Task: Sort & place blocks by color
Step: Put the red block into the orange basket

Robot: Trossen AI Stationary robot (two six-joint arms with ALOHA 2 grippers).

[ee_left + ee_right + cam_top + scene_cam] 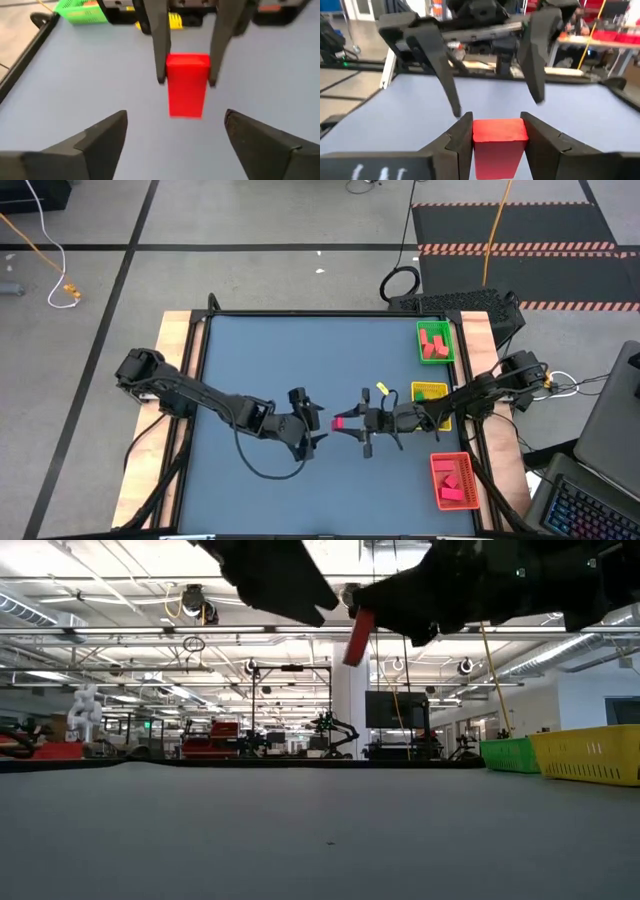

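Observation:
A red block (342, 421) hangs above the middle of the table with my right gripper (352, 423) shut on it. In the low view the block (358, 638) is high above the tabletop and tilted. My left gripper (318, 423) faces it from the table's left side. It is open, its two fingers (100, 140) spread wide on either side of the block's near end without touching it. More red blocks lie in the green tray (436, 342) and in the red tray (455, 480). My right gripper pinches the red block's two opposite sides (499, 135) between its two fingers. The fingers come about level from the table's right side and hold the end (187, 62) that faces away from my left gripper. The block is lifted clear, its free end slanting down.
A yellow tray (430, 393) stands between the green and red trays along the right edge, under the right arm. A small yellow tag is on the right arm's cable. The blue tabletop (260, 370) stretches left and far of the grippers.

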